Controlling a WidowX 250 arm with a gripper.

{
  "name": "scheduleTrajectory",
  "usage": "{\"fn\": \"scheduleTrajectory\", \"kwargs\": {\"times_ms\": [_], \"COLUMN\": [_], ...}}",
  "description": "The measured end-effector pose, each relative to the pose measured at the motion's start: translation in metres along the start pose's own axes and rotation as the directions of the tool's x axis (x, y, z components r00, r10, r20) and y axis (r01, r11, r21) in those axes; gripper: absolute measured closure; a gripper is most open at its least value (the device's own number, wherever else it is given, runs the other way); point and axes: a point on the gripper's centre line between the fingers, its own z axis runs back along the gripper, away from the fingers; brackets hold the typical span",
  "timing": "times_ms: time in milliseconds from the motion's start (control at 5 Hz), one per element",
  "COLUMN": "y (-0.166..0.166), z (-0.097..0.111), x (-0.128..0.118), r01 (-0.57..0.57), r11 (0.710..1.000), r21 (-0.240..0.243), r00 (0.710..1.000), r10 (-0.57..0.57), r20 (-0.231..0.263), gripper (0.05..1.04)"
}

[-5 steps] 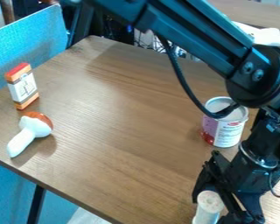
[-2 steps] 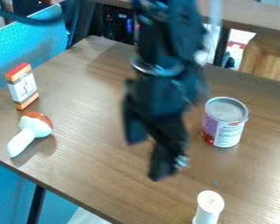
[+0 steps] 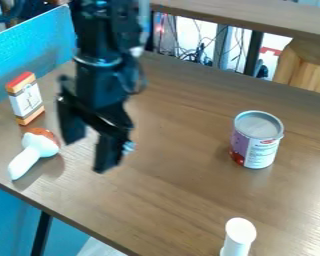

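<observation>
Hanging above the left half of the desk (image 3: 183, 195), gripper (image 3: 89, 156) points down with its two fingers spread apart, a fair gap between them and nothing held. It's off the desk surface and not visibly touching anything (exact height: can't tell from this angle). Nearest item is the toy mushroom (image 3: 40, 148), just left of the gripper in view, lying on its side near the desk's left edge; brown-and-white cap toward the back, white stem toward the front edge. Behind the mushroom, a small box (image 3: 26, 100) stands upright, red top, orange bands, white label with a dark drawing. Can (image 3: 257, 142) is upright on the right side, well apart from the gripper: grey top, rim round it, purple and white label, some red low down. White cylinder (image 3: 240, 234) is at the lower edge of the view, flat round end up, bottom cut off by the frame. Blue panel (image 3: 32, 55) along the left side, loose cables (image 3: 189, 56) past the far edge, pale wooden object (image 3: 308, 67) at far right.
</observation>
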Motion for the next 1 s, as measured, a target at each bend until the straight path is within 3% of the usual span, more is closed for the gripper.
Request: {"fn": "scheduleTrajectory", "kwargs": {"times_ms": [200, 400, 800, 1000], "y": [0.047, 0.075, 0.116, 0.136], "z": [-0.013, -0.013, -0.03, -0.038], "x": [0.006, -0.001, -0.004, -0.008], "r01": [-0.105, -0.164, -0.18, -0.22], "r11": [0.994, 0.984, 0.983, 0.975], "r21": [0.037, 0.071, 0.041, -0.011], "r00": [0.993, 0.985, 0.98, 0.971], "r10": [0.107, 0.168, 0.183, 0.218], "r20": [-0.043, -0.052, -0.076, -0.102], "gripper": [0.082, 0.082, 0.082, 0.082]}}
